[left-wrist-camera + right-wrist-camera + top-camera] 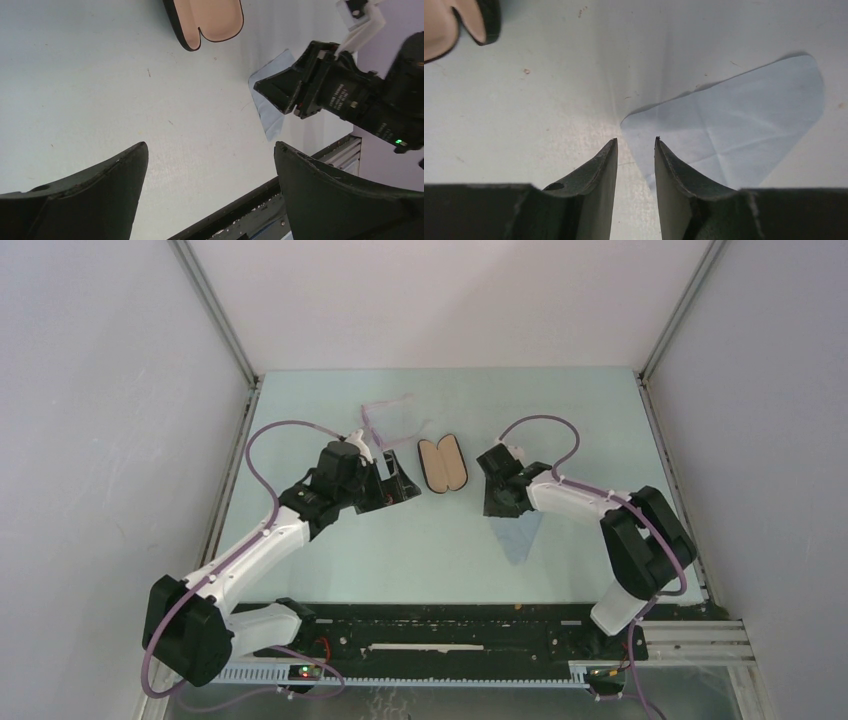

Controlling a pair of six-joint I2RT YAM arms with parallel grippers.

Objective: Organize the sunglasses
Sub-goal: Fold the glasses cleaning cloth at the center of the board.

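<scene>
sunglasses: lay on the table towards its far side, just beyond the left arm's tip and just left of the case's far end. the pale pink frame was so faint in the top view that i could not tell whether the arms were folded. nothing touched them.
left fingers: spread very wide with only bare table between them; they held nothing. in the top view they sat just near of the sunglasses and left of the case.
right fingers: parted by a narrow gap with nothing in it. their tips hung over the table right at the pointed corner of the cloth. whether they touched the cloth or the table, i could not tell.
case: black, oblong, lying open with the tan lining facing up, between the two arms' tips and apart from both.
cloth: small, blue-grey, creased, lying flat on the table near of the right arm's tip and right of the case.
left wrist view: showed the right arm's tip over the cloth's edge, with the open case's end at the top of the picture.
</scene>
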